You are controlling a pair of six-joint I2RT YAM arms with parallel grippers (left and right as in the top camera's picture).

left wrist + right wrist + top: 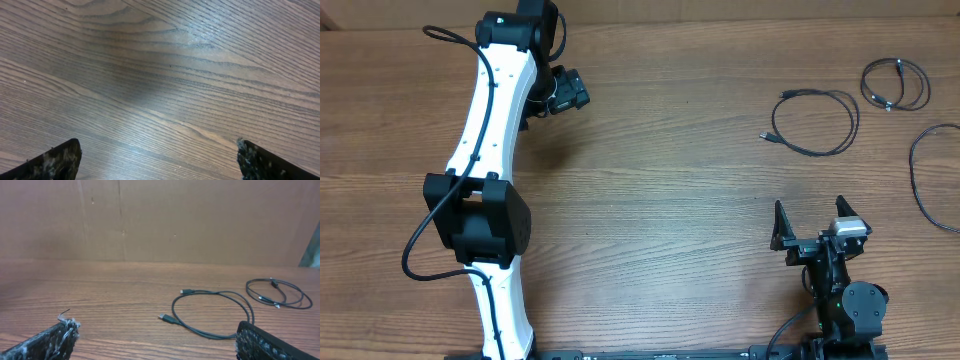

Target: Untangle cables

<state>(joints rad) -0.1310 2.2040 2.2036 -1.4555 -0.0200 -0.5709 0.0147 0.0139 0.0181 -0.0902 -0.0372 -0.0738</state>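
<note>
Three thin black cables lie apart at the table's right. One is an open loop with small plug ends (823, 124), also in the right wrist view (215, 312). A small coiled one (895, 84) sits at the far right back, also seen by the right wrist (277, 294). A third curves along the right edge (924, 180). My right gripper (813, 236) is open and empty, near the front, short of the loop; its fingers (155, 340) frame the bare wood. My left gripper (567, 93) is open and empty over bare table at the back left (159, 160).
A brown cardboard wall (160, 220) stands behind the table's far edge. The left arm's thick black wire (420, 235) loops out beside its elbow. The wooden table (670, 200) lies between the two arms.
</note>
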